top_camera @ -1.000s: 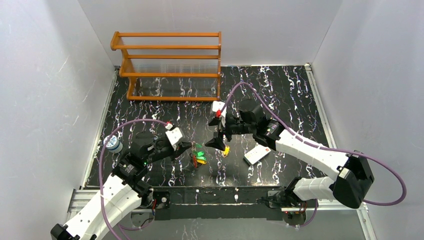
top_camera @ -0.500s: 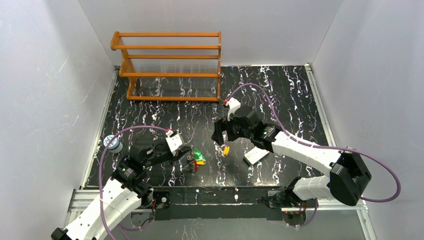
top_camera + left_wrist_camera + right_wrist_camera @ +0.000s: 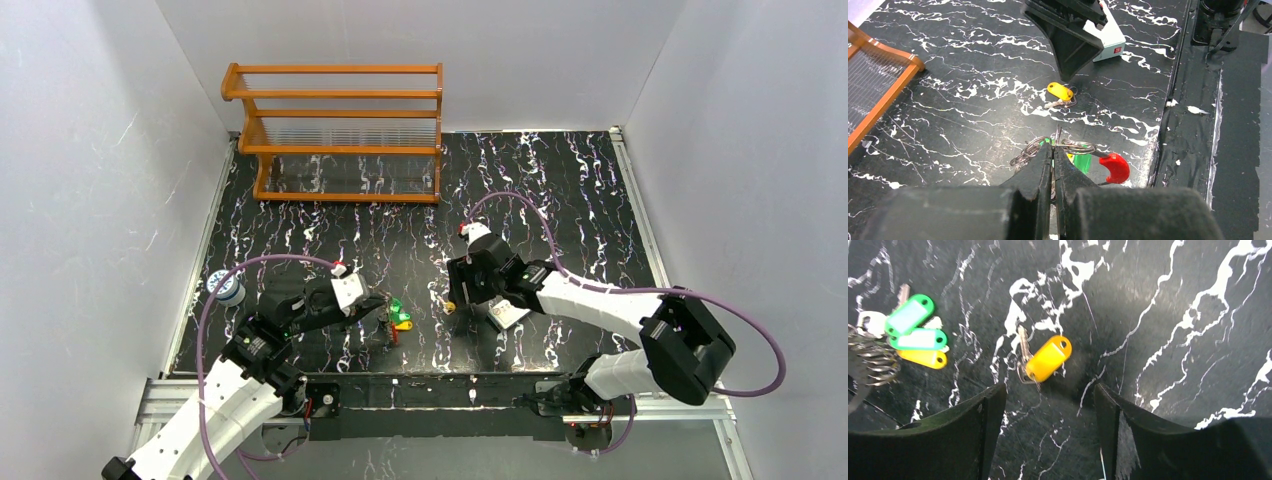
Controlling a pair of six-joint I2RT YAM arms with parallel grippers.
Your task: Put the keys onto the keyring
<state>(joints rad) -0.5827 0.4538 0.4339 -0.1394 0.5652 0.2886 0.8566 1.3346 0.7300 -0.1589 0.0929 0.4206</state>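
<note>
- The black marbled table (image 3: 570, 180) carries everything. A wooden rack (image 3: 340, 130) stands at its far edge, well apart from the work.
- The right gripper (image 3: 1048, 392) hangs low over the table with its jaws spread wide and nothing between them. The loose key lies just ahead of the gap.
- The left gripper (image 3: 1053, 150) is closed, its fingertips pinched together on the wire of the keyring (image 3: 1075, 147). The ring is held up above the near middle of the table.
- A white box (image 3: 1110, 37) lies beside the right gripper and has no part in the job.
- The keyring is a bunch of thin silver coils with a red piece. It looks light and springy, and likely to twist if held by one strand.
- Green-tagged keys (image 3: 909, 315) and a second yellow tag sit bunched on it.
- The yellow key (image 3: 1048, 358) lies flat and alone, near the ring but not touching it. It looks light, thin and slippery. The plastic head gives the broader, softer hold, which would leave the small ring at the blade end free for threading.
</note>
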